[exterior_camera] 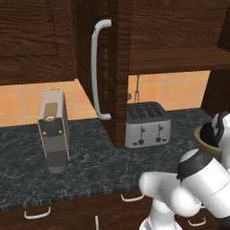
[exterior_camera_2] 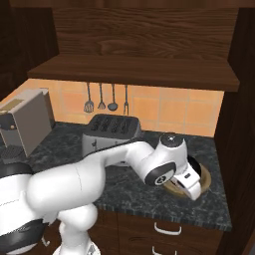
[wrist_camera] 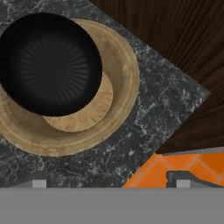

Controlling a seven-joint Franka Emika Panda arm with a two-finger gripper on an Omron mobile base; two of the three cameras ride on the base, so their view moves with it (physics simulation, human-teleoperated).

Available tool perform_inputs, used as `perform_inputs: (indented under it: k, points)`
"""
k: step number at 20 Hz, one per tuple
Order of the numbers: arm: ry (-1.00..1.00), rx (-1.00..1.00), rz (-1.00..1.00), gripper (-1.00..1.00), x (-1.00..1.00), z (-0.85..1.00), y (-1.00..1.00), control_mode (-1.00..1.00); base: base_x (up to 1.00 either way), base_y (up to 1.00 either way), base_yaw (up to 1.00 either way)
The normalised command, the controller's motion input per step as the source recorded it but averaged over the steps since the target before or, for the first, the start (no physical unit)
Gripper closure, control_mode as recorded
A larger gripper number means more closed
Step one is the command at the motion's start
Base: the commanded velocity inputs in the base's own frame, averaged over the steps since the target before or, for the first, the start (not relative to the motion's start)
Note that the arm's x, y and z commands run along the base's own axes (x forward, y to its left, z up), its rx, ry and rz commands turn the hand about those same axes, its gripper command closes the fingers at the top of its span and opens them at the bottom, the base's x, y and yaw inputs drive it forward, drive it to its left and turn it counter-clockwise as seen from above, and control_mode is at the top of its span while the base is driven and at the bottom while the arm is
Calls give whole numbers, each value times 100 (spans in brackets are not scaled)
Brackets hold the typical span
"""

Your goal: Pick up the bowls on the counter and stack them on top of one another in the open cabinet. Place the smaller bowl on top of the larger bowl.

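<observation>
1. Hand view: the gripper (wrist_camera: 109, 183) sits at the bottom edge, its fingers (wrist_camera: 38, 183) wide apart and holding nothing.
2. The black bowl (wrist_camera: 48, 65) sits inside the tan bowl (wrist_camera: 120, 83), upper left.
3. Both rest on the counter (wrist_camera: 162, 109).
4. Right base view: the cabinet shelf (exterior_camera_2: 134, 72) is at the top, and a toaster (exterior_camera_2: 112, 130) is mid-left.

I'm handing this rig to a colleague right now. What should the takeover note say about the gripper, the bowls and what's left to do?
Gripper: open, holding nothing, looking down from above the bowls.
Black bowl: sits inside the tan bowl, off-centre toward one rim.
Tan bowl: on the counter, at its right end near the wood side panel, right of the toaster.
Open cabinet shelf: nothing on it in the base views.
Done: nothing moved into the cabinet.
Left: put the tan bowl on the shelf, with the black bowl in it.
</observation>
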Motion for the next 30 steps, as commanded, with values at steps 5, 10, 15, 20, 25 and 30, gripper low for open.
perform_inputs:
  k: [5, 10, 15, 20, 25, 30]
  points:
    - [0, 1, -2, -100, 16, -50, 4, -100, 0, 0, 0]
    - [0, 6, -7, -100, 19, -50, 0, -100, 0, 0, 0]
    - [0, 7, -11, -100, 37, -31, 0, -100, 0, 0, 0]
    - [0, 1, -12, -100, 32, -4, 0, -100, 0, 0, 0]
    - [0, 3, -8, -100, -9, -47, 0, -100, 0, 0, 0]
    - [0, 4, -3, -100, -4, -38, 0, -100, 0, 0, 0]
